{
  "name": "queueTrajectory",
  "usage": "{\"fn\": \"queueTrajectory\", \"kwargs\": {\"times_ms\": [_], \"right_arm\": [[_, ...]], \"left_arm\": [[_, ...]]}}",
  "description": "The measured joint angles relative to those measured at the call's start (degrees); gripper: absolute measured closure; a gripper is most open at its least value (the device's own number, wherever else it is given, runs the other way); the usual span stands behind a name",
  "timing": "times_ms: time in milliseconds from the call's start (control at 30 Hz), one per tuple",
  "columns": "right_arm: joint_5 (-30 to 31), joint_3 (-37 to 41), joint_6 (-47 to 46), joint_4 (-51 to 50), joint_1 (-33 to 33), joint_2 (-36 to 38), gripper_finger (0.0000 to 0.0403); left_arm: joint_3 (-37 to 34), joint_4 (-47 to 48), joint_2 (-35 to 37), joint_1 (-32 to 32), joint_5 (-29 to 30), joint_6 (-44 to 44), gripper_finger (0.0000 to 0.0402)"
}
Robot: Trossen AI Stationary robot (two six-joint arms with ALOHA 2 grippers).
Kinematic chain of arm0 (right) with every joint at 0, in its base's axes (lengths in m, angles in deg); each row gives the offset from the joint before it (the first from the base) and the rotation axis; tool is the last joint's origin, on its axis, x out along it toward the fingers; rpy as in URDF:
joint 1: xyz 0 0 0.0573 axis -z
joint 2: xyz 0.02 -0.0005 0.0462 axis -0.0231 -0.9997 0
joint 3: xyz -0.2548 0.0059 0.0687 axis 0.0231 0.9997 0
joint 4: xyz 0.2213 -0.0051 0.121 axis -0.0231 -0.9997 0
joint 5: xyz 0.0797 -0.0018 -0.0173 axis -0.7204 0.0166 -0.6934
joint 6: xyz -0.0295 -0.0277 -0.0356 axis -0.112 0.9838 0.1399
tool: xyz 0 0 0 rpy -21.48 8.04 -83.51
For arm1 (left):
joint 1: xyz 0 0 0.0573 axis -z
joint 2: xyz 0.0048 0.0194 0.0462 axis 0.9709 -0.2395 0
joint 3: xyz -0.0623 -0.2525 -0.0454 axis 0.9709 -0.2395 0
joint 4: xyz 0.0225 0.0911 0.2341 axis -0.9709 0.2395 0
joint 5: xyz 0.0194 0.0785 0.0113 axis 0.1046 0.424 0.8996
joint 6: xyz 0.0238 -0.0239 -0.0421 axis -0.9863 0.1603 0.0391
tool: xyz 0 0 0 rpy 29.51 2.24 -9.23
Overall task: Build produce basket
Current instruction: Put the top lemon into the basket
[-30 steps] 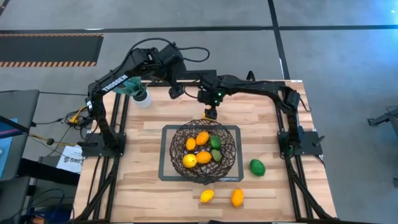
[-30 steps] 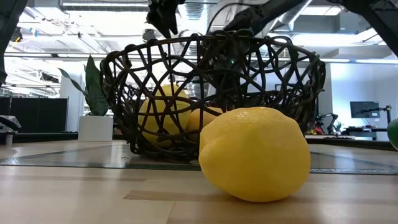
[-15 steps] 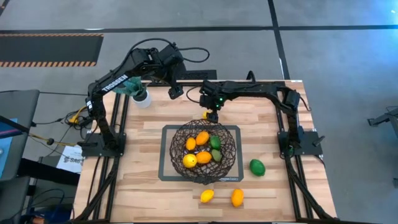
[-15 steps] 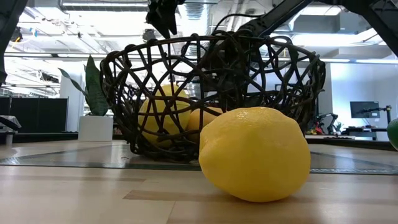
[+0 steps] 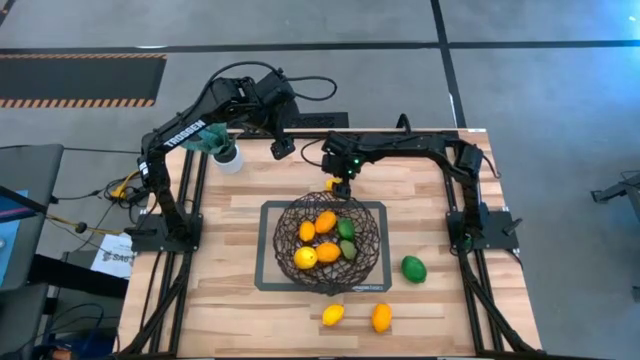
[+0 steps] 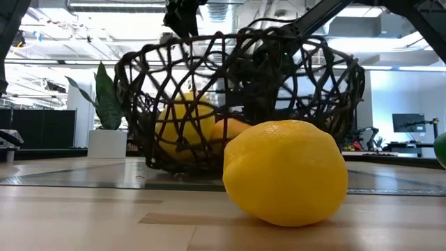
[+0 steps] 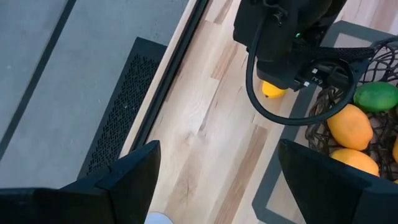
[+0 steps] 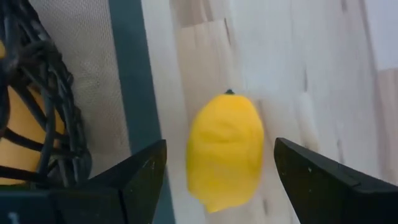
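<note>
The dark wire basket [image 5: 327, 242] stands on a grey-framed mat [image 5: 268, 215] and holds several orange, yellow and green fruits [image 5: 327, 252]. A yellow lemon [image 8: 224, 149] lies on the wood just beyond the basket's far rim; it also shows in the left wrist view [image 7: 272, 90]. My right gripper [image 8: 221, 142] is open above it, one finger on either side; in the high view it stands at the basket's far rim [image 5: 337, 185]. My left gripper [image 5: 283, 148] is open and empty over the table's far left. My right gripper stands with one finger [image 8: 140, 180] close beside the basket's far wall [image 8: 59, 143]. I cannot tell whether it touches the weave. The lemon between the fingers shows no touch.
A green lime [image 5: 414, 268], a yellow lemon [image 5: 333, 314] and an orange fruit [image 5: 381, 317] lie on the wood near the front edge. The lemon fills the low view's foreground [image 6: 286, 173]. A teal plant in a white pot [image 5: 229, 158] stands at the far left.
My right gripper has come a little down and toward the far rim of the basket. In the low view the basket has tipped and its rim has shifted, while the fruits on the table have stayed where they were.
</note>
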Motion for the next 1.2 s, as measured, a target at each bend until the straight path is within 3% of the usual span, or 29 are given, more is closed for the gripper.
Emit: {"fn": "queueTrajectory", "kwargs": {"times_ms": [400, 600, 767, 1200], "right_arm": [[-1.9, -7.97, 1.8, -5.71, 0.61, 0.43, 0.0088], [-1.99, -8.34, 4.67, -8.21, 2.64, -0.02, 0.0088], [-2.05, -6.16, 4.68, -7.06, 2.85, -0.11, 0.0088], [-2.65, 0.83, 3.84, -0.27, 1.49, 0.02, 0.0088]], "left_arm": [[0.0, 0.02, 0.0, 0.0, 0.0, 0.42, 0.0091], [0.0, 0.02, 0.02, 0.0, -0.13, 0.44, 0.0091], [0.04, 0.23, -1.6, 0.68, -7.71, 1.33, 0.0091], [0.02, -1.72, -5.22, 10.0, -2.67, 0.87, 0.0091]]}}
